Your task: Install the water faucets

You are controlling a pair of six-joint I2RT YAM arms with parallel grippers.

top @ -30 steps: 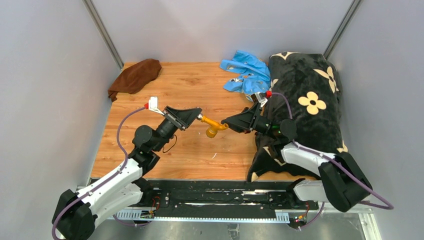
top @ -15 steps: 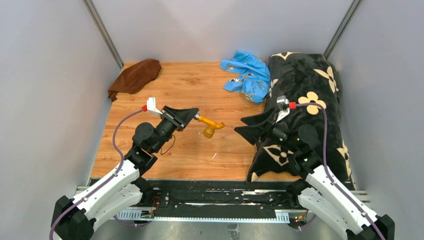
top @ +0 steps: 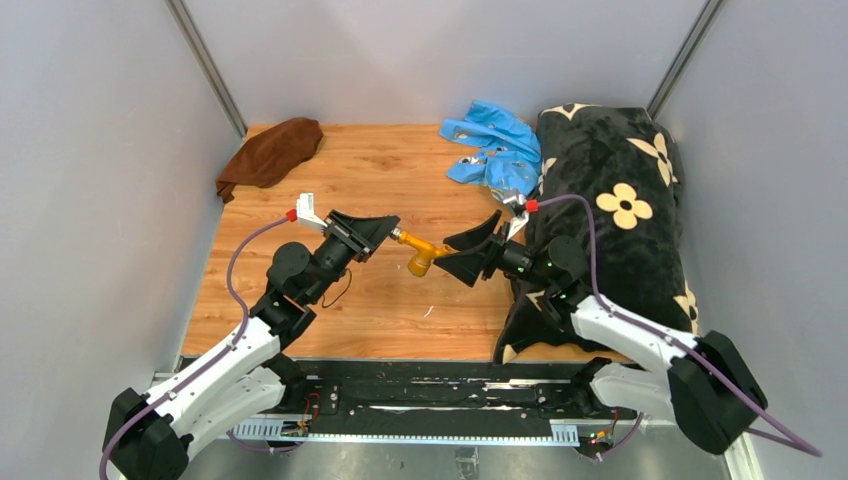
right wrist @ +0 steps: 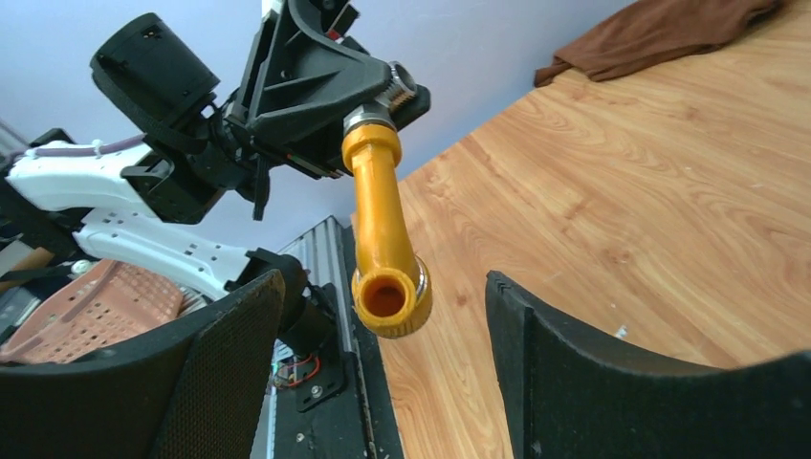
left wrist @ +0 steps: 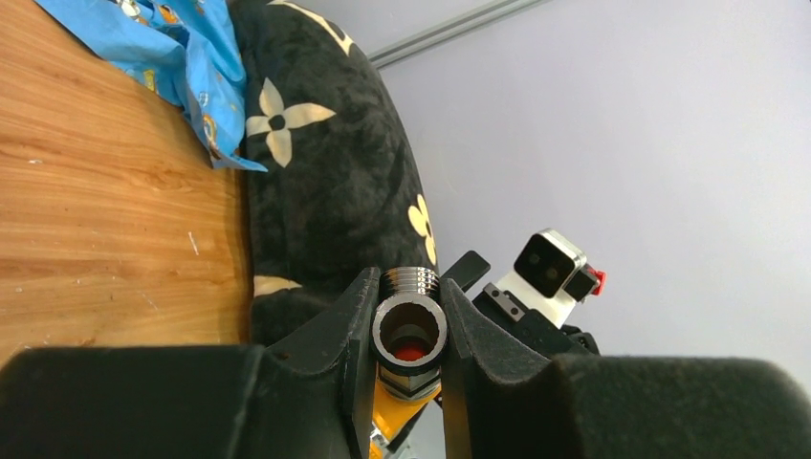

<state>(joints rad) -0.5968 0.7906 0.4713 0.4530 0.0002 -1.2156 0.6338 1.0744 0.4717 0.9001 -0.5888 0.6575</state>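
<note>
The left fingers (left wrist: 354, 325) clench the silver T-shaped fitting that holds the brass-orange tap spout (right wrist: 381, 220) above the desk (top: 350, 170), its outlet lying between the released right fingers (right wrist: 230, 363), so pickup seems done and joining under way.

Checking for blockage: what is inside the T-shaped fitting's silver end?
The silver end of the T-shaped fitting is open: a dark bore with something red low inside. What it is, and anything past it, is hidden.
</note>
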